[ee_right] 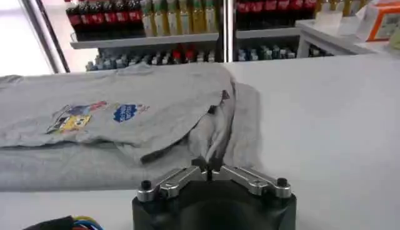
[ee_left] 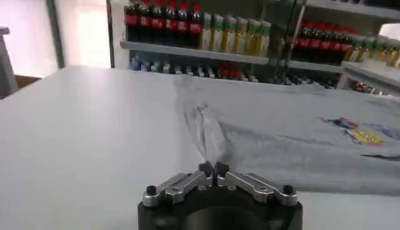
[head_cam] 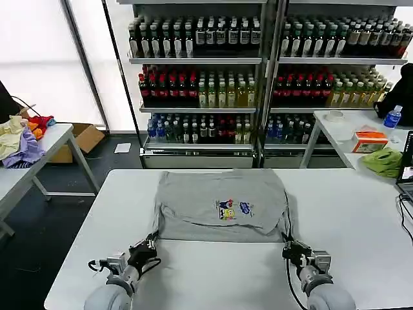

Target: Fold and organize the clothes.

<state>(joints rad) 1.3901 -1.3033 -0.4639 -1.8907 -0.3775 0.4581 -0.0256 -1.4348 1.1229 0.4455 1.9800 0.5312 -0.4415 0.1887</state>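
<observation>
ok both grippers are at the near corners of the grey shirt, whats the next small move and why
Probably open both grippers and let go of the corners. The left gripper and right gripper look shut on the near corners of the grey shirt, which lies flat, print up, on the table.

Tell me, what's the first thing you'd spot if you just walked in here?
A light grey shirt with a small colourful chest print lies partly folded in the middle of the white table. The left gripper pinches its near left corner and the right gripper its near right corner, both shut on the cloth. Behind the table stand shelves of bottled drinks.
</observation>
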